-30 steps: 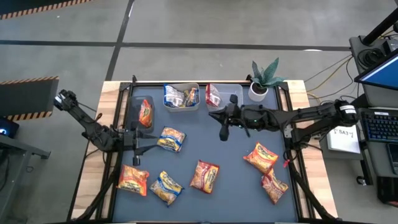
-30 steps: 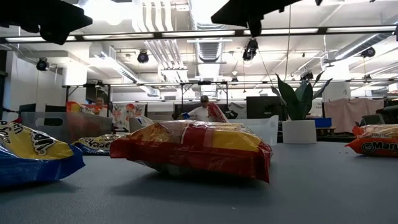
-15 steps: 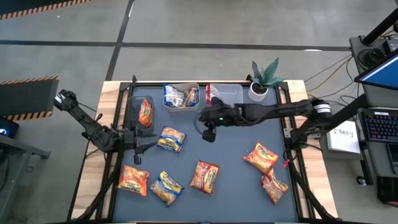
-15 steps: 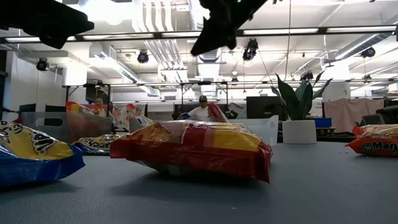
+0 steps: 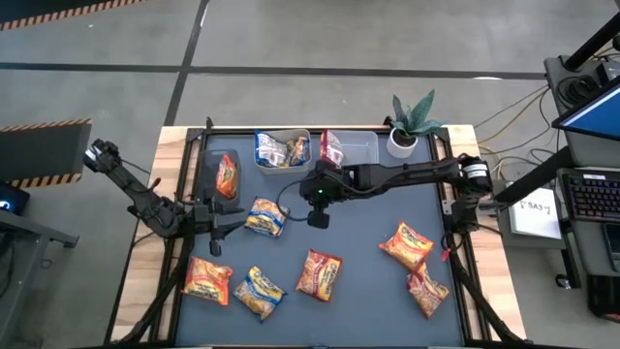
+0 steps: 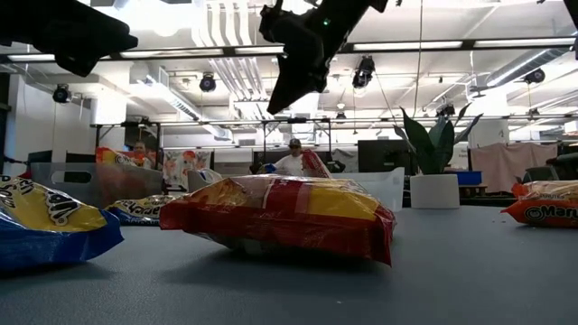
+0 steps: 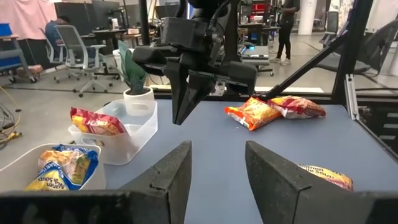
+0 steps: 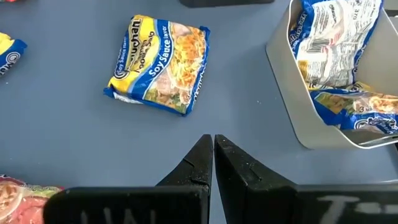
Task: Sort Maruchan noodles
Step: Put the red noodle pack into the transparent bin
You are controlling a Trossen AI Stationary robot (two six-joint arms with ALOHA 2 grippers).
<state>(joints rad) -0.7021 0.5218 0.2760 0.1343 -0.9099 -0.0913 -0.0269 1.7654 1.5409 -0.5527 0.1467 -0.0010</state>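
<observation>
Noodle packets lie flat on the grey mat: yellow-and-blue ones (image 5: 266, 216) (image 5: 259, 293) and red-orange ones (image 5: 208, 280) (image 5: 318, 274) (image 5: 406, 244) (image 5: 427, 291). Three tubs at the far edge hold an orange packet (image 5: 226, 174), yellow-and-blue packets (image 5: 283, 150) and a red packet (image 5: 331, 147). My right gripper (image 5: 318, 220) is shut and hangs in the air over bare mat, between the yellow-and-blue packet (image 8: 160, 64) and the middle tub (image 8: 292, 81). My left gripper (image 5: 230, 224) is open, just left of that same packet.
A potted plant (image 5: 412, 126) stands at the mat's far right corner. The wooden table edge (image 5: 165, 194) frames the mat. Bare mat (image 5: 368, 223) lies between the right gripper and the red-orange packets on the right. People show in the room beyond the table.
My right arm has swung toward the table's left edge and slightly toward the near edge, from in front of the right tub to in front of the middle tub, with its gripper pointing down. The packets and my left arm have kept still.
</observation>
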